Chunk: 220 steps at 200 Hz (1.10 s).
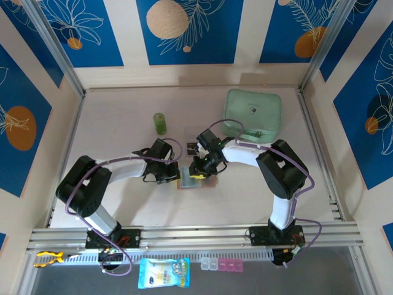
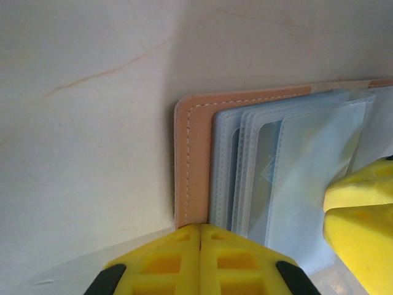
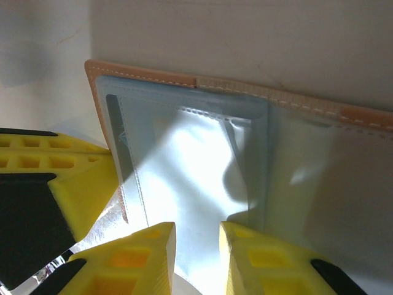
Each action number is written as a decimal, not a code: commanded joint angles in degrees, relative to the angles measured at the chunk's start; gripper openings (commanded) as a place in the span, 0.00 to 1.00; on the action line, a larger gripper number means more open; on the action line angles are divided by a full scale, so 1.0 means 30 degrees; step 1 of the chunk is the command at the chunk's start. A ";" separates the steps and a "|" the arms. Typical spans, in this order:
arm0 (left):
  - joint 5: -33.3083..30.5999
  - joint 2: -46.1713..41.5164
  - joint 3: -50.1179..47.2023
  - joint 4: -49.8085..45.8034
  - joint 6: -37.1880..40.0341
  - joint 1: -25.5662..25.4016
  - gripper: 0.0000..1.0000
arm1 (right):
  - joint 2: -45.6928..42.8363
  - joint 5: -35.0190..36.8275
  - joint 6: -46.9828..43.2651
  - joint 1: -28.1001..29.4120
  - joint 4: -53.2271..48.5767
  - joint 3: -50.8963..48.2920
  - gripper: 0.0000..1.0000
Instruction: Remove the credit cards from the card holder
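The card holder is pinned open by the closed left tool; a clear sleeve is straddled by the part-open right tool, a card pull judged next.

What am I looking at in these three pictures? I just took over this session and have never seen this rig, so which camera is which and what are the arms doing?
The wide picture is from a fixed camera above and behind two robot arms bolted to the near edge of a table; the other two come from cameras on each wrist, so the yellow blocks there are the fingers.

Mid-table lies the card holder, a salmon-tan wallet opened flat, its clear bluish sleeves fanned out. Both grippers meet over it. The left gripper is shut, its fingers pressed together at the wallet's edge, apparently pinning it down. The right gripper has its jaws slightly apart around the edge of a clear sleeve; whether a card is inside is hard to tell through the glare.

Further back stand a small green bottle and a mint-green pouch.
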 commanded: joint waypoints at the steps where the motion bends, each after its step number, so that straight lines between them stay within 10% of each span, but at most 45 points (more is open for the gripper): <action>1: -0.0547 -0.0042 0.0174 -0.1017 0.0393 -0.0141 0.04 | -0.0432 0.0250 -0.0260 0.0000 -0.0638 -0.0128 0.27; 220: 0.1121 -0.0910 0.1284 0.0676 -0.1311 -0.0996 0.25 | -0.1381 -0.3381 0.1214 -0.1705 0.4369 -0.3620 0.27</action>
